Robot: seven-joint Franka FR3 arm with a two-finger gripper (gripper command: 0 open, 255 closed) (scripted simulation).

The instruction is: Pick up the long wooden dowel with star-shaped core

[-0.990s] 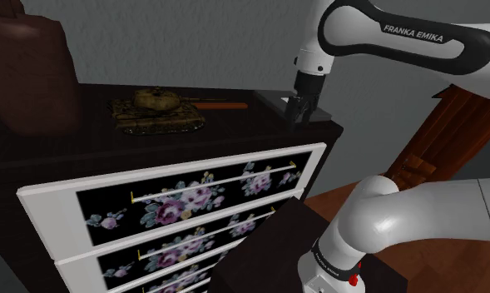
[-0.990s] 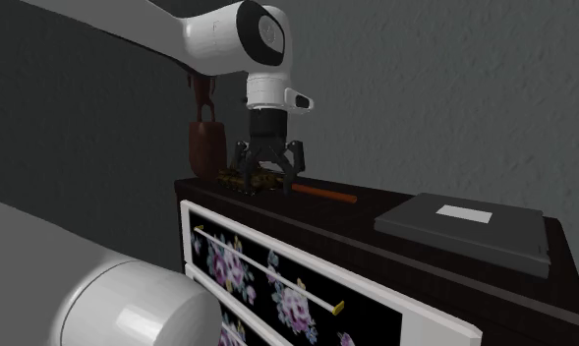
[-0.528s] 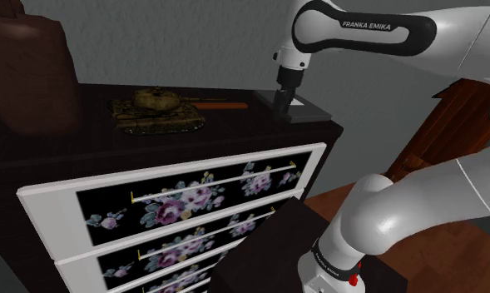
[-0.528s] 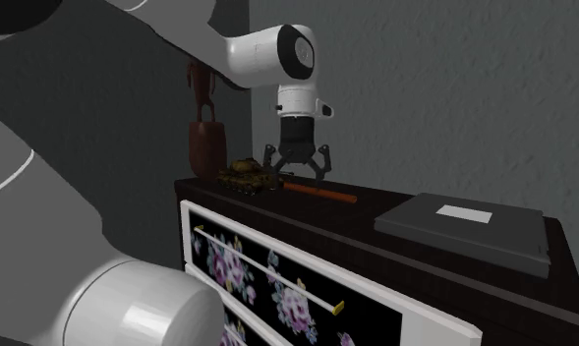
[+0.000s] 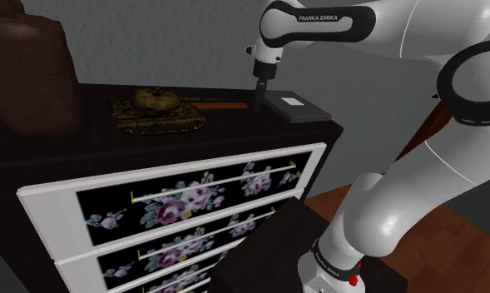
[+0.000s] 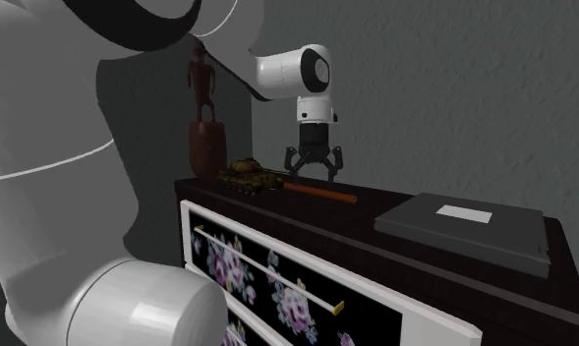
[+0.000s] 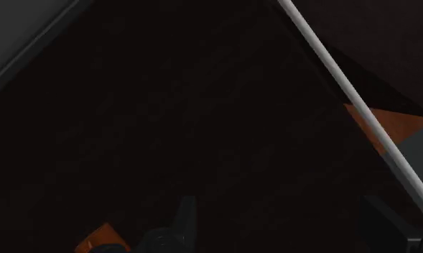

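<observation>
1. The white arm (image 5: 418, 33) has "FRANKA EMIKA" in white letters on its dark band. The book (image 5: 299, 108) has a white label, too small to read.
2. The jaws are spread open and grip nothing. In the wrist view the two black fingers (image 7: 182, 215) stand well apart over the dark surface (image 5: 76, 141).
3. One reddish-brown dowel (image 6: 321, 192) lies flat on the surface just below the jaws, and they do not touch it.
4. One toy tank (image 5: 157, 110) sits at the dowel's end on one side of the jaws. The one flat grey book lies on the other side.
5. One brown jug (image 5: 27, 71) stands beyond the tank, well apart from the jaws. One carved figure (image 6: 201, 84) rises above it.
6. Under the surface I count at least three flowered drawer fronts (image 5: 185, 200) with white frames.
</observation>
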